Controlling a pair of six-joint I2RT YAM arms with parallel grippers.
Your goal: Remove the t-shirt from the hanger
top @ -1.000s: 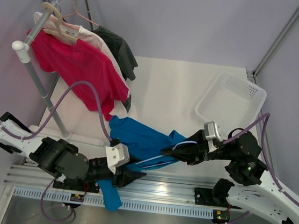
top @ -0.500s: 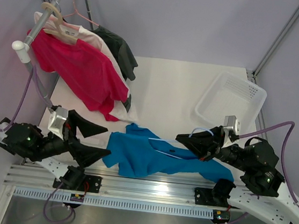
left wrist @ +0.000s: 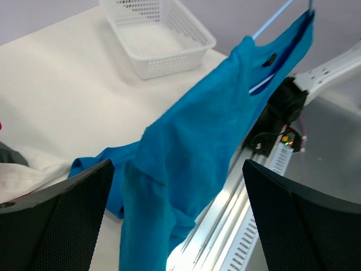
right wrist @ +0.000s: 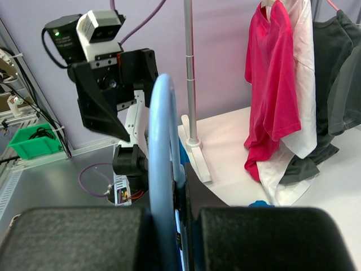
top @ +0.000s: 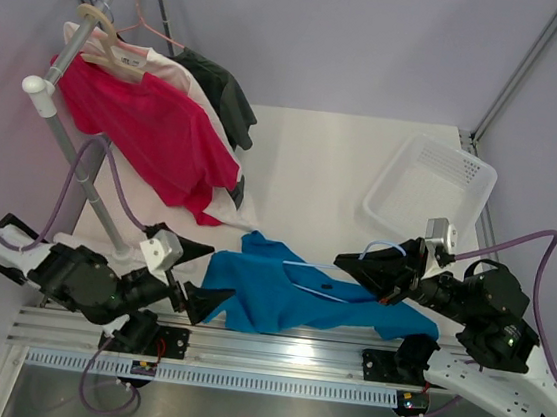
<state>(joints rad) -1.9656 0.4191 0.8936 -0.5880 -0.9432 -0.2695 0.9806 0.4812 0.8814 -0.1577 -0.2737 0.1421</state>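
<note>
The bright blue t-shirt point(top: 274, 291) drapes from the pale-blue wire hanger point(top: 302, 265) down to the table's front edge. My right gripper point(top: 354, 269) is shut on the hanger near its hook and holds it above the table. In the right wrist view the hook point(right wrist: 162, 164) stands clamped between the fingers of the right gripper point(right wrist: 181, 226). My left gripper point(top: 196, 276) is open and empty at the shirt's left end. In the left wrist view the shirt point(left wrist: 192, 158) hangs between the wide-apart fingers of the left gripper point(left wrist: 180, 226), and the hanger wire point(left wrist: 272, 18) shows at the top.
A clothes rack point(top: 65, 139) at the back left holds a magenta-pink shirt point(top: 157, 129), a white one and a dark grey-green shirt point(top: 221, 91) on a pink hanger point(top: 110, 49). A white basket point(top: 430, 186) sits at the back right. The metal rail point(top: 282, 355) runs along the front.
My left gripper let go of the shirt, swung left, then came back open beside its left end. My right gripper moved right with the hanger, and the shirt now hangs spread out.
</note>
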